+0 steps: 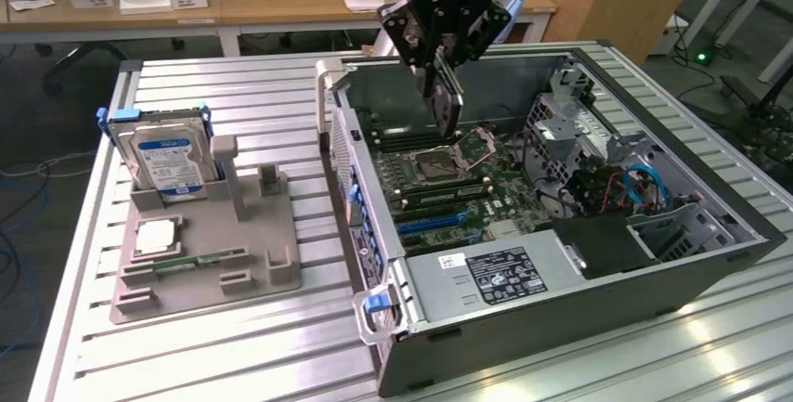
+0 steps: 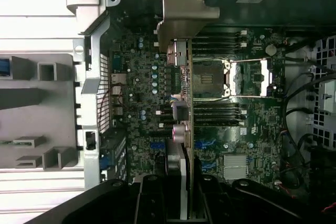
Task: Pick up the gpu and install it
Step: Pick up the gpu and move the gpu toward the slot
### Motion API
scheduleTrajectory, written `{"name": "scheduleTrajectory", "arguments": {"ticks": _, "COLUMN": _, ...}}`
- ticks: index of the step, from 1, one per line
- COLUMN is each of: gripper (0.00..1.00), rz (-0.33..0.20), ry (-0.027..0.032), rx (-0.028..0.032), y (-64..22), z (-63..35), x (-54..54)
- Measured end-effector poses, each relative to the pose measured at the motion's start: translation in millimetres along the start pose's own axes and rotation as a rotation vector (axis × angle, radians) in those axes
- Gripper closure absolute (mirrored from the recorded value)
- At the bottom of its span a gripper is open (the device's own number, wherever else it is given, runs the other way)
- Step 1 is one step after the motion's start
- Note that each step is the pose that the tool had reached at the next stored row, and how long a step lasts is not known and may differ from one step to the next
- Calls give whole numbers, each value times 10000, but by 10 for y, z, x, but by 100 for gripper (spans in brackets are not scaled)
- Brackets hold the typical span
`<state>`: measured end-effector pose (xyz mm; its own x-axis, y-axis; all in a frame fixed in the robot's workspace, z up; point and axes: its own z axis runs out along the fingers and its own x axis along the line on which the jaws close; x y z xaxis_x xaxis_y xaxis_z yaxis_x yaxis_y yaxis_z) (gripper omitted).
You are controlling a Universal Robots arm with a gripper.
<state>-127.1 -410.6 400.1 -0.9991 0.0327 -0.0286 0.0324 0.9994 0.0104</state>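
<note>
The claw [image 1: 440,68] is partly closed and pinches the gpu [image 1: 448,107] by its top edge. The card hangs on edge straight under the claw, above the board [image 1: 496,179] in the open case [image 1: 619,281]. I judge that installing is in hand, and the card is not yet seated. Seating needs its lower edge over a blue slot [image 1: 434,219] below, with the bracket [image 2: 184,9] at the case wall.

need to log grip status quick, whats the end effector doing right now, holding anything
end effector: closed on the gpu, which hangs edge-down above the motherboard
</note>
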Motion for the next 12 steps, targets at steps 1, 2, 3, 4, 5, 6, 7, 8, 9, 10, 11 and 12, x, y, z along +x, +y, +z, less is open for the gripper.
{"name": "scheduleTrajectory", "arguments": {"ticks": 1, "gripper": 72, "rz": -2, "ry": 0, "rx": 0, "y": 1, "z": 1, "x": -31}}
{"name": "scheduleTrajectory", "arguments": {"ticks": 2, "gripper": 72, "rz": -7, "ry": 0, "rx": 1, "y": 2, "z": 3, "x": -63}}
{"name": "scheduleTrajectory", "arguments": {"ticks": 3, "gripper": 72, "rz": -10, "ry": 1, "rx": 0, "y": 3, "z": 4, "x": -95}}
{"name": "scheduleTrajectory", "arguments": {"ticks": 4, "gripper": 72, "rz": -15, "ry": 0, "rx": 0, "y": 4, "z": 6, "x": -129}}
{"name": "scheduleTrajectory", "arguments": {"ticks": 5, "gripper": 72, "rz": -21, "ry": 0, "rx": -1, "y": 5, "z": 8, "x": -163}}
{"name": "scheduleTrajectory", "arguments": {"ticks": 6, "gripper": 72, "rz": -28, "ry": 0, "rx": 0, "y": 6, "z": 9, "x": -198}}
{"name": "scheduleTrajectory", "arguments": {"ticks": 7, "gripper": 72, "rz": -31, "ry": 0, "rx": -1, "y": 8, "z": 11, "x": -234}}
{"name": "scheduleTrajectory", "arguments": {"ticks": 8, "gripper": 72, "rz": -34, "ry": 0, "rx": -1, "y": 9, "z": 13, "x": -267}}
{"name": "scheduleTrajectory", "arguments": {"ticks": 9, "gripper": 72, "rz": -39, "ry": 0, "rx": -1, "y": 10, "z": 14, "x": -300}}
{"name": "scheduleTrajectory", "arguments": {"ticks": 10, "gripper": 72, "rz": -44, "ry": 0, "rx": -1, "y": 11, "z": 16, "x": -333}}
{"name": "scheduleTrajectory", "arguments": {"ticks": 11, "gripper": 72, "rz": -46, "ry": 0, "rx": -1, "y": 12, "z": 17, "x": -365}}
{"name": "scheduleTrajectory", "arguments": {"ticks": 12, "gripper": 72, "rz": -47, "ry": 0, "rx": -1, "y": 13, "z": 19, "x": -396}}
